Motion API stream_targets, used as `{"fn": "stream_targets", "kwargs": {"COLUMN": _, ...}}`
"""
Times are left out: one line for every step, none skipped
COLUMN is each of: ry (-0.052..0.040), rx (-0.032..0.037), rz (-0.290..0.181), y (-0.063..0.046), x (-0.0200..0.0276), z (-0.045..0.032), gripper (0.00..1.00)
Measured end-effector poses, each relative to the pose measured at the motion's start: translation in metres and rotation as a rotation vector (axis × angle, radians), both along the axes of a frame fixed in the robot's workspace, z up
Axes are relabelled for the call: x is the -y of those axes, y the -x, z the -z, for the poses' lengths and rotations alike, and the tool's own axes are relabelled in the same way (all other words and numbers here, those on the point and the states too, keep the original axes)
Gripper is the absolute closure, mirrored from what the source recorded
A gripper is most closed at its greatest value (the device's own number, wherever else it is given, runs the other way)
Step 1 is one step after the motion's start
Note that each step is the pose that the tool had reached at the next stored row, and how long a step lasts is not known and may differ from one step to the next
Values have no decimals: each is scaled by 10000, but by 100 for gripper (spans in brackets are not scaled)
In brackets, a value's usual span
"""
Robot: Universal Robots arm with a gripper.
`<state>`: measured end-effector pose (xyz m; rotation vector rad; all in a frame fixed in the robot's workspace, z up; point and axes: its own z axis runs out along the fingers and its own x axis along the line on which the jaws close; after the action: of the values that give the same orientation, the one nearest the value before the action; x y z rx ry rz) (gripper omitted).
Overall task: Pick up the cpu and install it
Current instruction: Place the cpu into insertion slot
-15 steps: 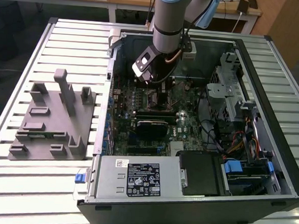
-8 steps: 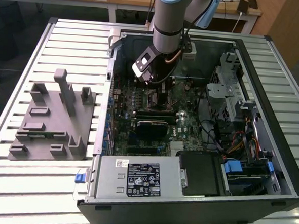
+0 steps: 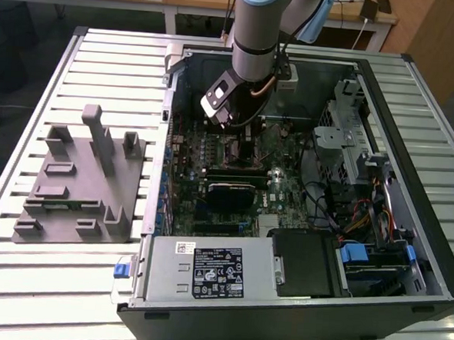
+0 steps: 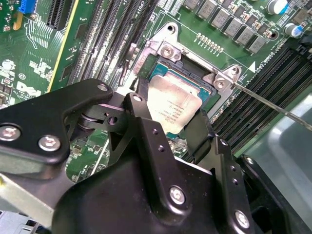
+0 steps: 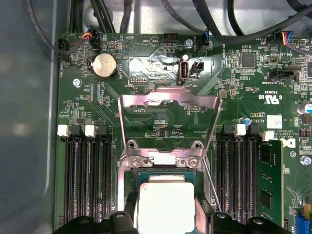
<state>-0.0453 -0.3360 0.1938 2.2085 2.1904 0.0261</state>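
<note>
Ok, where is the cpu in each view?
Exterior view: hidden under the hand, over the motherboard.
Second wrist view: the cpu sits between the hand's fingers, over the socket.
First wrist view: cpu between the fingers, flanked by memory slots.
Shared landmark: the socket's two-screw hinge bar, just beyond the cpu.

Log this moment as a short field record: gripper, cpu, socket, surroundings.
gripper: gripper shut on the cpu, fingers on two opposite edges
cpu: silver top up, over the socket; whether it is seated cannot be told
load plate: load plate swung open
arm: reaching down into the open computer case
outside the case: grey fixture on the slatted table, on the exterior view's left
</note>
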Motion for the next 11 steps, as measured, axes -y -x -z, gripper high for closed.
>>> {"fn": "stream_targets", "kwargs": {"ry": -2, "rx": 0, "rz": 0, "y": 0, "x": 0, "z": 0, "gripper": 46}}
{"fn": "stream_targets", "kwargs": {"ry": -2, "rx": 0, "rz": 0, "y": 0, "x": 0, "z": 0, "gripper": 46}}
{"fn": "stream_targets", "kwargs": {"ry": -2, "rx": 0, "rz": -1, "y": 0, "x": 0, "z": 0, "gripper": 46}}
{"fn": "stream_targets", "kwargs": {"ry": -2, "rx": -1, "rz": -1, "y": 1, "x": 1, "z": 1, "gripper": 46}}
{"fn": "stream_targets", "kwargs": {"ry": 0, "rx": -1, "rz": -1, "y": 1, "x": 1, "z": 1, "gripper": 46}}
{"fn": "stream_targets", "kwargs": {"ry": 0, "rx": -2, "rz": -1, "y": 1, "x": 1, "z": 2, "gripper": 46}}
{"fn": "stream_targets", "kwargs": {"ry": 0, "rx": -1, "rz": -1, "y": 1, "x": 1, "z": 2, "gripper": 46}}
{"fn": "stream_targets", "kwargs": {"ry": 0, "rx": -2, "rz": -1, "y": 1, "x": 1, "z": 3, "gripper": 46}}
{"fn": "stream_targets", "kwargs": {"ry": 0, "rx": -1, "rz": -1, "y": 1, "x": 1, "z": 3, "gripper": 46}}
{"fn": "stream_targets", "kwargs": {"ry": -2, "rx": 0, "rz": 0, "y": 1, "x": -2, "z": 4, "gripper": 46}}
{"fn": "stream_targets", "kwargs": {"ry": -3, "rx": 0, "rz": -1, "y": 1, "x": -3, "z": 5, "gripper": 46}}
